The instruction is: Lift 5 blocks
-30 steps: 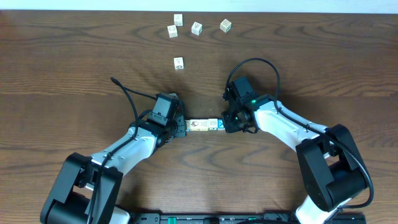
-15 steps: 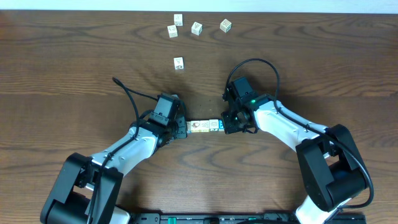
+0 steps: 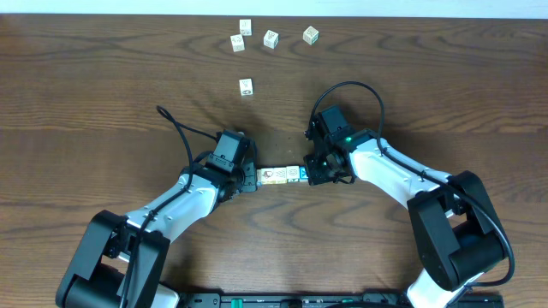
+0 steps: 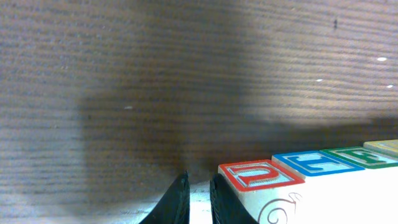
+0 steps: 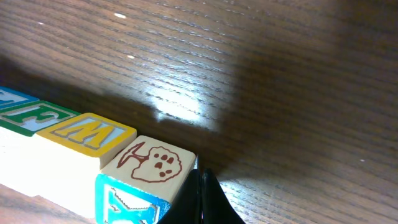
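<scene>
The blocks (image 3: 281, 174) lie in one tight row in the middle of the top view, cream cubes with red, blue, green and yellow letters. The left gripper (image 4: 198, 186) at one end is nearly closed; the right gripper (image 5: 201, 183) at the other is closed tight.

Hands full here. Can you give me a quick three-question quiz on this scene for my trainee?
1. True or false: the row of blocks lies between the left end effector and the right end effector.
2. In the right wrist view, the end block nearest that end effector shows on top: A) a tree, B) a W, C) an E.
3. How many loose blocks sit apart from the row, toward the far edge of the table?
Key: 1 true; 2 A; 3 five.
</scene>
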Controlling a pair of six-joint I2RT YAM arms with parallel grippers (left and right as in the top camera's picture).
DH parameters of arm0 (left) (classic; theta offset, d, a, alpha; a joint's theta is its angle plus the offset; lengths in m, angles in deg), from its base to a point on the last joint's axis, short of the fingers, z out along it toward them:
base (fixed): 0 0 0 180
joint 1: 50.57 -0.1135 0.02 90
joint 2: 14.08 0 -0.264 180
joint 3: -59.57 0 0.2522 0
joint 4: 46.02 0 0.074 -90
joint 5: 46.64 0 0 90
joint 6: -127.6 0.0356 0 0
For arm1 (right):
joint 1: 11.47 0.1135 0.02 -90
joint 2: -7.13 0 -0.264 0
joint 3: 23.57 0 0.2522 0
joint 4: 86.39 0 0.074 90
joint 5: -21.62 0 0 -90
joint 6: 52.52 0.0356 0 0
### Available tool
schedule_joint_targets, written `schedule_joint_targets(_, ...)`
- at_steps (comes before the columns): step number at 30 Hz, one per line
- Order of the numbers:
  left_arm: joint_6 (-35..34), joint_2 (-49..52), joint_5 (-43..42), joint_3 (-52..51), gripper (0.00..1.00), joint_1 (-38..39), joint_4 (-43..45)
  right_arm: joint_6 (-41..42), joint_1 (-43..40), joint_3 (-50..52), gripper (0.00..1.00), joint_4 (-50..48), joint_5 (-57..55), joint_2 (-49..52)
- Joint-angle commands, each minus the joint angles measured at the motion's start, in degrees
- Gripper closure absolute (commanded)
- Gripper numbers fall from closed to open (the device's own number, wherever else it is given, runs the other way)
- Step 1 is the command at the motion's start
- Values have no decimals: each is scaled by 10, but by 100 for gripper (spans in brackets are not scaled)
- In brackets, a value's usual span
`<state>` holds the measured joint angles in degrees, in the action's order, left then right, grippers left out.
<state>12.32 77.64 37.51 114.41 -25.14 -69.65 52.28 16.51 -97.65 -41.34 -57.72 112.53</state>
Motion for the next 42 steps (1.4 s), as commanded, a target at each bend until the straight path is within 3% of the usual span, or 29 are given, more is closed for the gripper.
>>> schedule_joint_targets(1,3,-6,6,17,86,6,-4,-1,8,-16,98,0,9,5)
schedule_joint_targets(18,3,-6,5,17,85,6,-4,15,7,-16,98,19,-51,5)
schedule_joint_targets(25,4,-6,9,17,85,5,-6,49,-17,-16,99,28,-128,3)
schedule_joint_targets(38,3,-6,97,17,85,-22,-8,49,-92,-16,99,59,-125,2)
schedule_joint_targets(42,4,-15,210,19,86,-47,-18,46,-92,-16,99,59,-127,2)
